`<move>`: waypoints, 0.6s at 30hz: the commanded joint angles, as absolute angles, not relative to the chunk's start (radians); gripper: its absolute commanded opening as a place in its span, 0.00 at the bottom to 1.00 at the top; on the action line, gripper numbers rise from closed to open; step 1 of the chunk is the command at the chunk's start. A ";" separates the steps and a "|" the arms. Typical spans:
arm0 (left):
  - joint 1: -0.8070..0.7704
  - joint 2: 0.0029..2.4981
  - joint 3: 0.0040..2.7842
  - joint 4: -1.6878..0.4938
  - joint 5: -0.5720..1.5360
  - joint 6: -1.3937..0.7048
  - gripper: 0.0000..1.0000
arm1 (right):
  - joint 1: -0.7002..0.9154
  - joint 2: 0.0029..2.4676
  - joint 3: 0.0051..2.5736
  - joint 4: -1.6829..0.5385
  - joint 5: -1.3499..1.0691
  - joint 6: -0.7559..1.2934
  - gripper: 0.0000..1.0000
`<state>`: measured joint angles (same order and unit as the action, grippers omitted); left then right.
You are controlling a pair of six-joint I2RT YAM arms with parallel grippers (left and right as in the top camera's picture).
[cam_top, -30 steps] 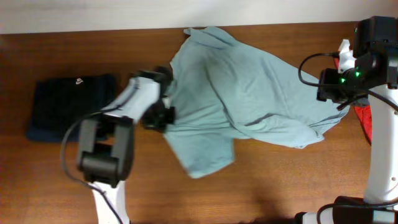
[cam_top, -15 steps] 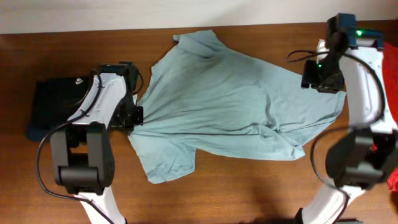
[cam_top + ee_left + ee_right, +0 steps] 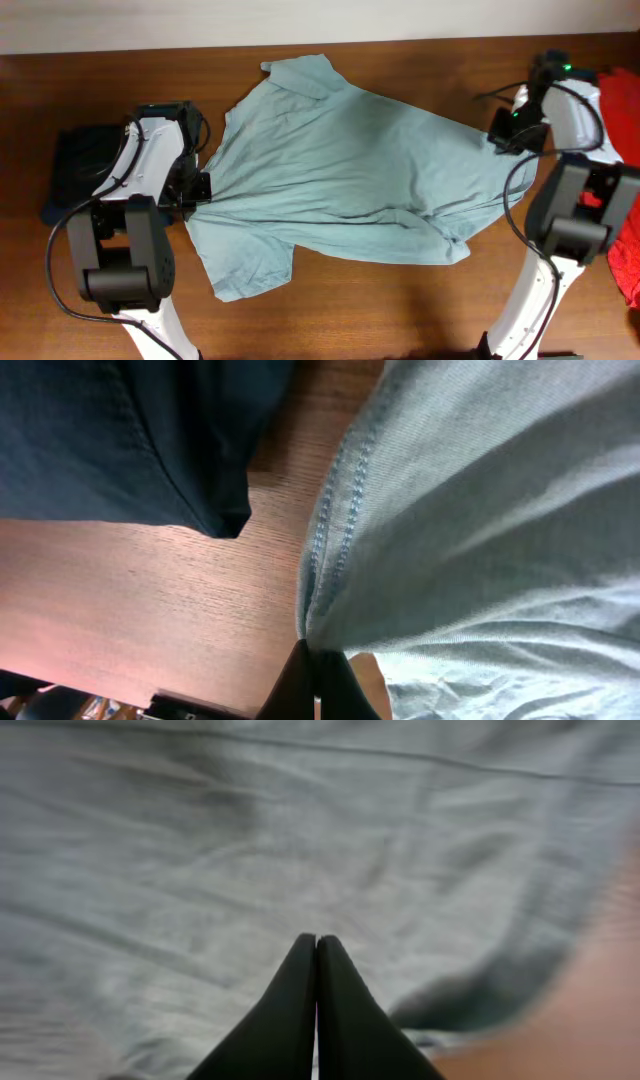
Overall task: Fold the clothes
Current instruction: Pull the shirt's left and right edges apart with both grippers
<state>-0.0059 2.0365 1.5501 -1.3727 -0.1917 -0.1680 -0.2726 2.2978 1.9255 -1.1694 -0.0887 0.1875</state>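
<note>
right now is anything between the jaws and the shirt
Nothing visible stands between them. The left jaws are shut on the shirt's hem, with bare wood between it and the dark folded garment. The right jaws are shut at the shirt's opposite edge.

Shirt [image 3: 340,170]: matt pale teal cloth, soft and finely wrinkled, with a double-stitched hem. Table [image 3: 400,310]: wood, grain seen, smooth with a slight sheen. Dark garment [image 3: 85,165]: matt navy cloth. Red item [image 3: 622,95]: probably cloth, poorly seen.
</note>
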 commanded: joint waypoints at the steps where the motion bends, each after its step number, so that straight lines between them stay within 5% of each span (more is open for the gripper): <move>1: -0.003 2.017 1.560 -1.368 -0.207 -0.198 0.00 | -0.258 2.377 1.922 -1.154 -0.128 0.216 0.04; 6: -0.003 2.017 1.560 -1.366 -0.207 -0.198 0.01 | -0.258 2.452 1.922 -1.088 -0.131 0.223 0.04; 18: -0.004 2.017 1.560 -1.355 -0.207 -0.197 0.01 | -0.265 2.580 1.943 -0.499 -0.169 0.335 0.04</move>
